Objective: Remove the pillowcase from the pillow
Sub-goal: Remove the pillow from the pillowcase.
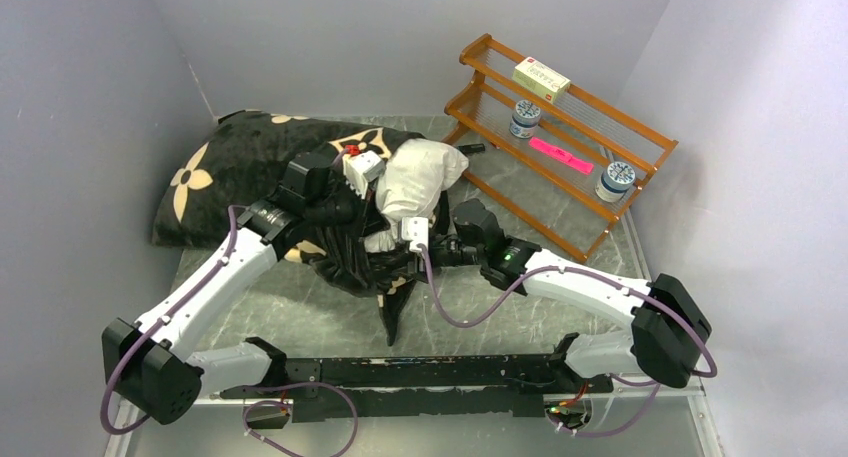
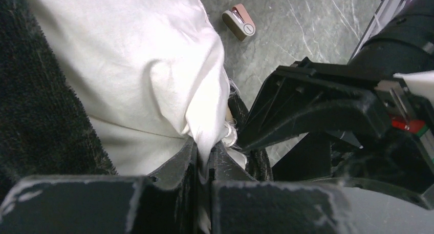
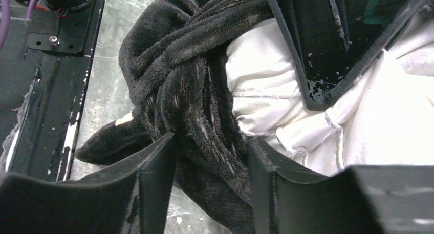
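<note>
My left hand (image 2: 204, 152) was closed on the plump white pillow (image 2: 143, 65), with a fold of its white cloth pinched tight between the two black fingers (image 2: 179, 165) at the bottom of the left wrist view. In the top view the bare end of the pillow (image 1: 425, 172) stuck out at the middle of the frame. The rest of it lay inside the black plush pillowcase with tan flower motifs (image 1: 250, 157), which stretched away to the upper left against the grey wall.

My right hand (image 3: 212, 147) stood around a twisted rope of the pillowcase (image 3: 184, 80), one finger on each side and both touching the plush. I could not tell whether it was truly gripped or only straddled. Just right of that bunch, the white pillow cloth bulged out in creases.

All of it lay on the grey marbled surface (image 1: 330, 317). A small tan and white block (image 2: 239, 23) sat on the surface near the pillow, at the top of the left wrist view. A wooden two-tier rack (image 1: 533, 224) stood at the upper right, close beside the pillowcase
</note>
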Robot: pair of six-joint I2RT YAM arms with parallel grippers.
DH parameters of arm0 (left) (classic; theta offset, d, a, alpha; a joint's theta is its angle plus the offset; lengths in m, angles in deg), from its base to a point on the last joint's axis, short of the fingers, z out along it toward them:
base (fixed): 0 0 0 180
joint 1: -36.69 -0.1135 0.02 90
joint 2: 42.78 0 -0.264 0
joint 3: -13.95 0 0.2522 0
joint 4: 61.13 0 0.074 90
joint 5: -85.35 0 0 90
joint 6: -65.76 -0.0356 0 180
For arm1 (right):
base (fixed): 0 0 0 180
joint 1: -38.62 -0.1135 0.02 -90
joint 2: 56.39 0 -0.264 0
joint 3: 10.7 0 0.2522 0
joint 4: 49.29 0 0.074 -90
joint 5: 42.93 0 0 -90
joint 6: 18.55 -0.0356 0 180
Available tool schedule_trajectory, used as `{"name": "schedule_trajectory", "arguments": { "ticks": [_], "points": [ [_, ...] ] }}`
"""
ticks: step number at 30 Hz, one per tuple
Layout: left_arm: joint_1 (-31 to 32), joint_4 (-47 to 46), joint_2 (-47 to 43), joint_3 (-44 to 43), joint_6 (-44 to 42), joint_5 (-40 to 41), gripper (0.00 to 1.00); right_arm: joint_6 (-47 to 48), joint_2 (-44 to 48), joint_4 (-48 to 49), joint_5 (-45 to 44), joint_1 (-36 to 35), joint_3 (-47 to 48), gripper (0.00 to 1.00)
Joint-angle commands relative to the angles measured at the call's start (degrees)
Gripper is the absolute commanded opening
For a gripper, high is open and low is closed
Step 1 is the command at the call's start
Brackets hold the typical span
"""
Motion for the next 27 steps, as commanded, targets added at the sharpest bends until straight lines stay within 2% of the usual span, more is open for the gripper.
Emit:
{"name": "schedule_trajectory", "arguments": {
  "ticks": [1, 4, 10, 18, 23, 27],
  "points": [
    [0.39, -7.26, 0.41, -6.46, 4.56, 0.89, 0.05, 0.06, 1.19, -3.07, 2.23, -3.41, -0.36, 0.46],
    [0.43, -7.24, 2.26, -8.13, 6.93, 4.98, 0.05, -0.7, 2.51, -3.95, 0.43, -5.71, -2.38, 0.26],
    [0.65, -10.24, 5.34, -9.12, 13.43, 8.55, 0.05, -2.63, 4.98, -4.44, -3.18, -10.38, -5.76, 0.0],
    [0.91, -11.41, 10.76, -10.47, 18.77, 15.68, 0.05, -3.56, 9.98, -7.45, -10.01, -16.84, -6.23, 0.0],
    [0.91, -7.54, 15.65, -17.21, 18.62, 24.13, 0.05, -4.92, 11.78, -8.29, -12.4, -19.86, -7.26, 0.0],
    [0.5, -4.69, 20.2, -24.57, 19.02, 27.24, 0.05, -6.35, 11.66, -8.02, -14.04, -21.81, -8.86, 0.0]
  ]
}}
